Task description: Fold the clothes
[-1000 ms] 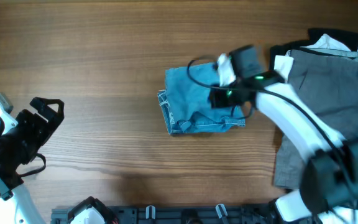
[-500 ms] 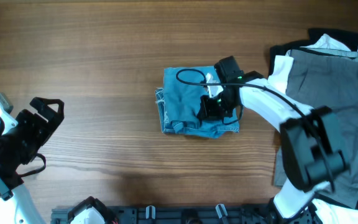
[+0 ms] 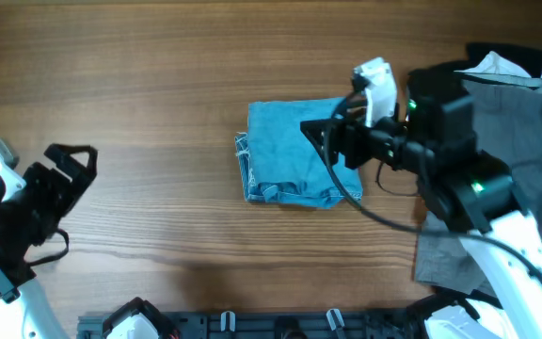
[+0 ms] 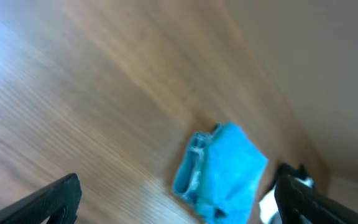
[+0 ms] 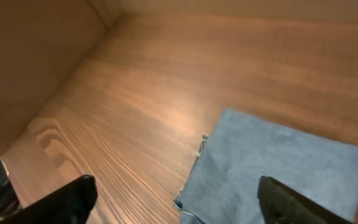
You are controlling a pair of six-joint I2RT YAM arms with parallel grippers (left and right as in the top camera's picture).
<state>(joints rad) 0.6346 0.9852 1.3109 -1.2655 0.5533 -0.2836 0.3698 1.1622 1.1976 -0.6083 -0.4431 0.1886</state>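
Observation:
The light-blue jeans (image 3: pixel 285 151) lie folded into a compact square at the table's middle, frayed hem along the left edge. My right gripper (image 3: pixel 321 143) hovers open over the bundle's right part, holding nothing. From the right wrist the denim (image 5: pixel 278 168) fills the lower right, and the dark fingertips (image 5: pixel 67 199) stand wide apart above it. My left gripper (image 3: pixel 69 168) rests open at the far left, well away from the jeans. The left wrist view shows the blue bundle (image 4: pixel 225 165) in the distance between its spread fingers (image 4: pixel 55 199).
A heap of other clothes covers the right side: grey trousers (image 3: pixel 525 132) on top, a white garment (image 3: pixel 497 66) and a black one (image 3: pixel 511 52) behind. A black rail (image 3: pixel 280 325) runs along the front edge. Bare wood (image 3: pixel 158 94) lies between the left arm and the jeans.
My right gripper has opened and risen off the folded jeans, its wrist turning. The jeans lie flatter and squarer. The left arm has not moved.

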